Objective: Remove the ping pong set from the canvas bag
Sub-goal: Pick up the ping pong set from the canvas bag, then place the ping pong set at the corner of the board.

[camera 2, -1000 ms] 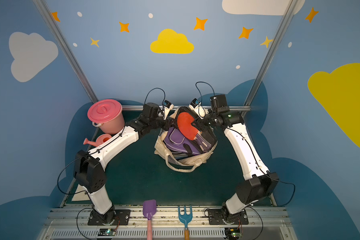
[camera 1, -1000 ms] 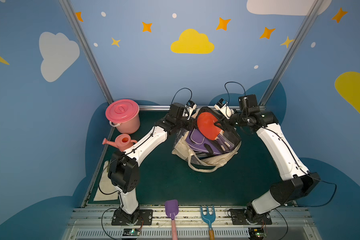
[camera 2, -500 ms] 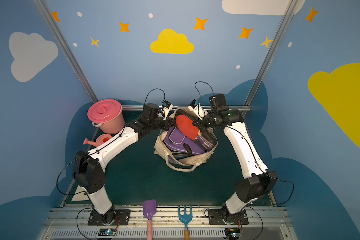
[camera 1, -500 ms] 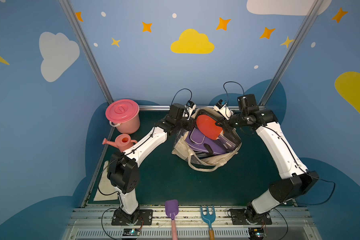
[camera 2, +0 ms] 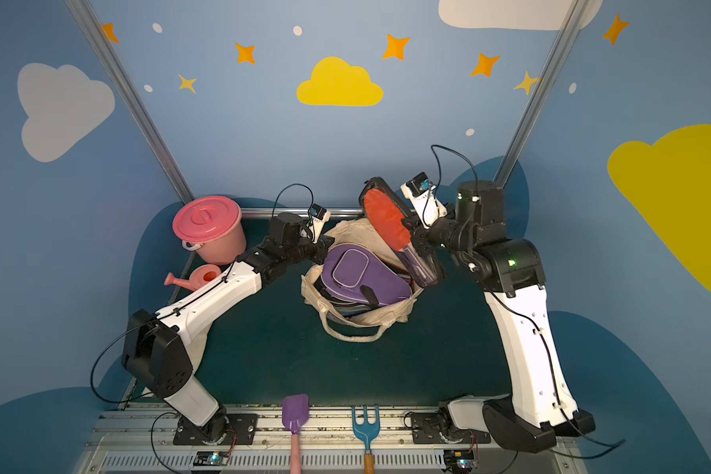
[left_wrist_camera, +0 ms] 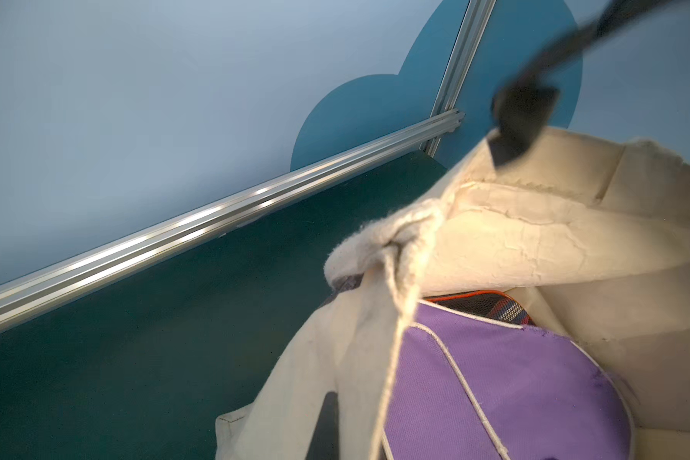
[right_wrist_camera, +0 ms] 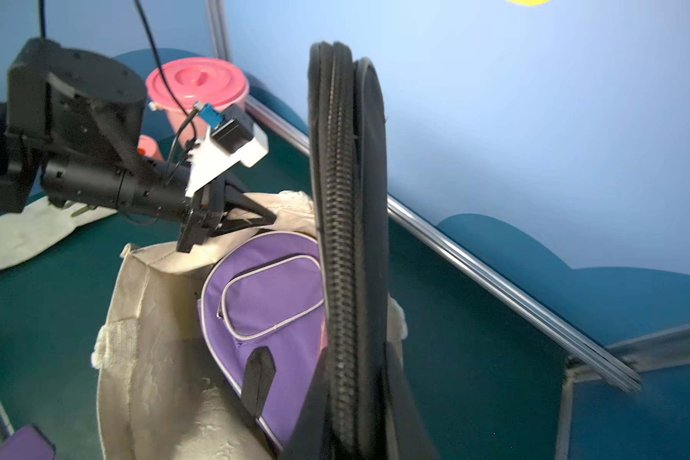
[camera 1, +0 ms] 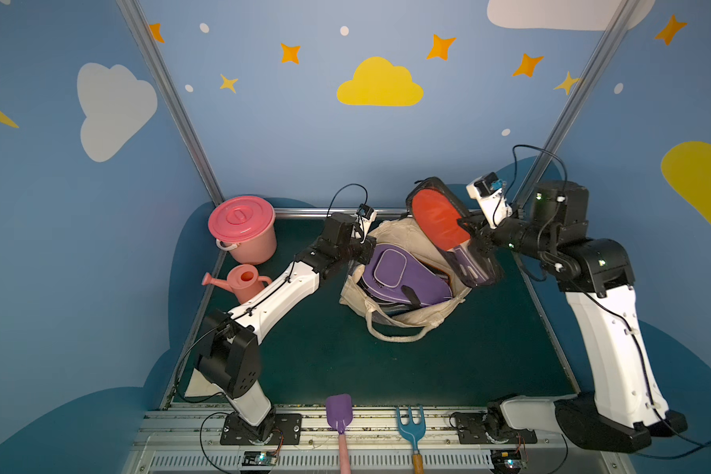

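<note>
Paddle pack [camera 1: 436, 221] raised higher, steep, head up

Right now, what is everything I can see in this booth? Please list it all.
canvas bag: one, cream, back middle of the table
purple case: one, purple, on top inside the bag
red-paddle pack: one, dark with red paddle, held up at the bag's right rim
further item: at least one, dark with red edge, under the purple case
bucket: one, pink, lidded, back left corner
watering can: one, pink, in front of the bucket
toy shovel: one, purple, front rail
toy rake: one, blue, front rail
cloth: one, cream, front left
table: one, dark green
left gripper: black, pinching the bag's rim
right gripper: black, gripping the pack
</note>
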